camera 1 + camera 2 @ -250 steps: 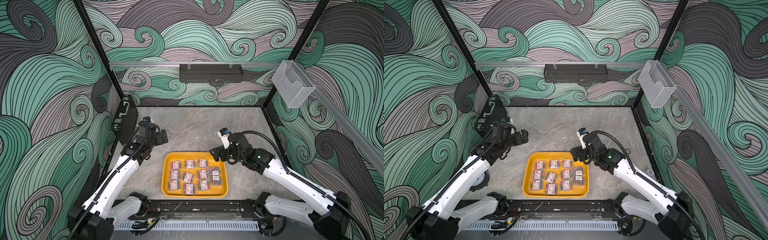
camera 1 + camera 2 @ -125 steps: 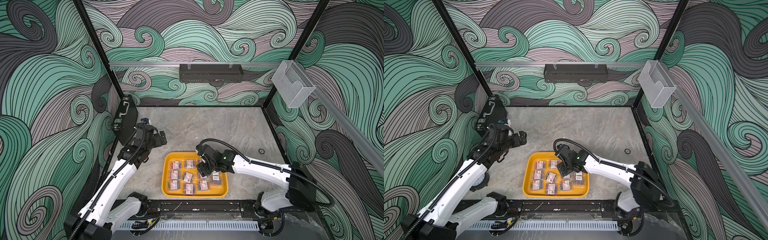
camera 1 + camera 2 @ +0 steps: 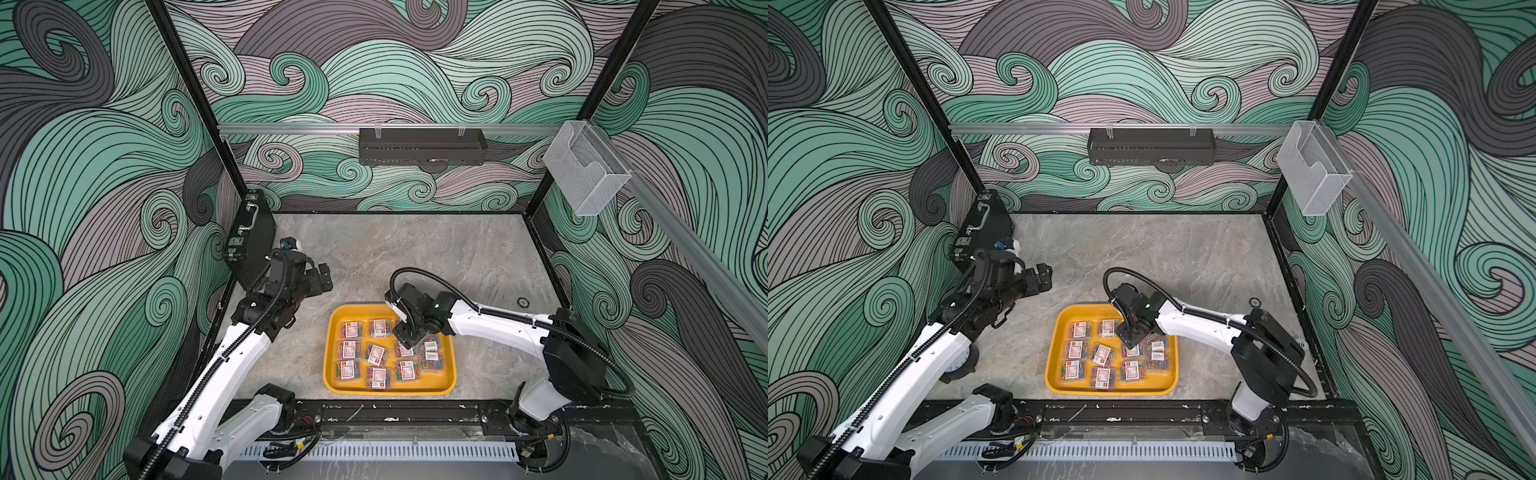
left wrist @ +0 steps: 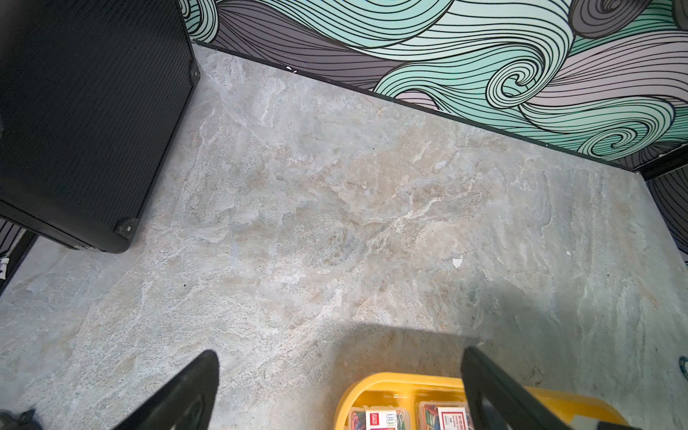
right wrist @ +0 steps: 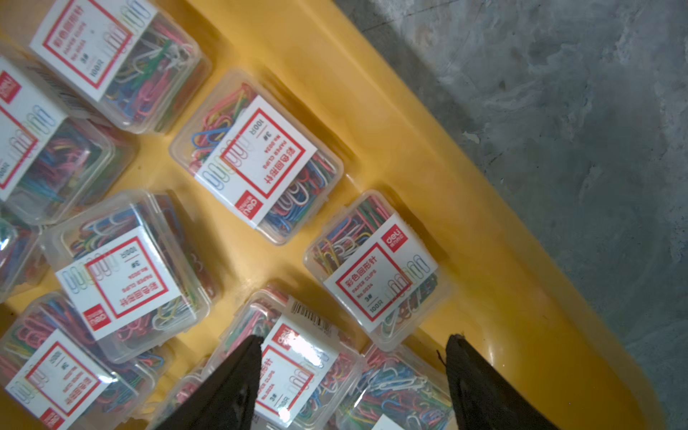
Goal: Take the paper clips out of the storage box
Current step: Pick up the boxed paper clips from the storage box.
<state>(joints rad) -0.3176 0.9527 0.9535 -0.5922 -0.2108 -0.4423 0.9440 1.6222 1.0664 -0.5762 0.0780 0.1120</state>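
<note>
Step in hand, by judgement: first pick out of the storage box [image 3: 388,391], with no removal done so far. Counted about ten small clear boxes of paper clips [image 3: 376,355] in both top views. All inside the yellow rim, none out on the bench [image 3: 415,257]. Storage box near the front edge of the bench, between the two arms.

Right claw [image 3: 405,338] low over the far half of the storage box, right of centre. From the right wrist view: jaws spread, straddling one labelled box [image 5: 294,372] with a barcode strip. A second box [image 5: 402,391] just beside it, also partly within the gap. No pinch visible. Contact of either finger with the plastic impossible to tell.

Left claw [image 3: 322,280] hanging above bare bench, near the far left corner of the storage box and well apart from any clips. Jaws spread wide, with nothing between them but bench and a corner of yellow rim [image 4: 391,379]. Black briefcase [image 3: 249,237] propped at the left wall.

Next move, as a guess: settle lower, centre on the one labelled box, close across it. Then lift straight up, carry clear of the rim and set down on open bench.

Risks: catching the neighbour as well, or slick clear plastic slipping out of the pinch.
</note>
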